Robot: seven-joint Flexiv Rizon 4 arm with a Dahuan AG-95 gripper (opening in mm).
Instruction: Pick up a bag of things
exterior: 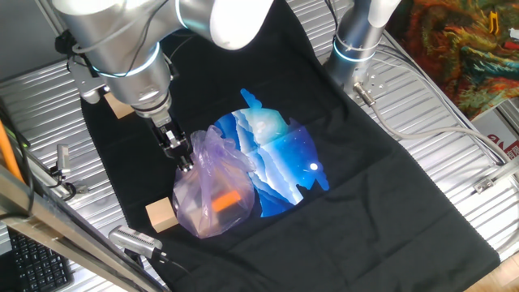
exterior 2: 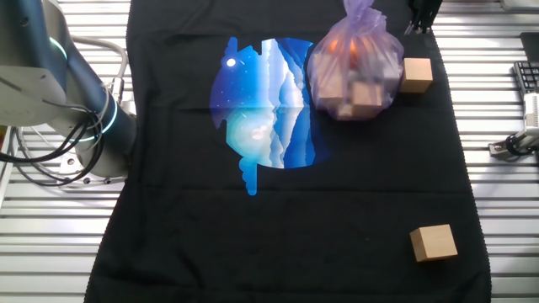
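The bag of things (exterior: 212, 188) is a translucent pale purple plastic bag with an orange item and wooden blocks showing through. It rests on the black cloth (exterior: 389, 203). In the other fixed view the bag (exterior 2: 358, 67) sits at the top middle with its gathered top pointing away. My gripper (exterior: 183, 159) hangs high by the bag's upper left edge. In the other fixed view the gripper (exterior 2: 421, 18) stands just right of the bag's top, apart from it. Its fingers look slightly parted and hold nothing.
A blue-and-white printed picture lies flat beside the purple bag. One wooden cube (exterior: 161, 216) touches the bag's side and another (exterior: 118, 106) sits behind my arm. A second arm's base (exterior: 355, 42) stands at the cloth's far edge. Ribbed metal tabletop surrounds the cloth.
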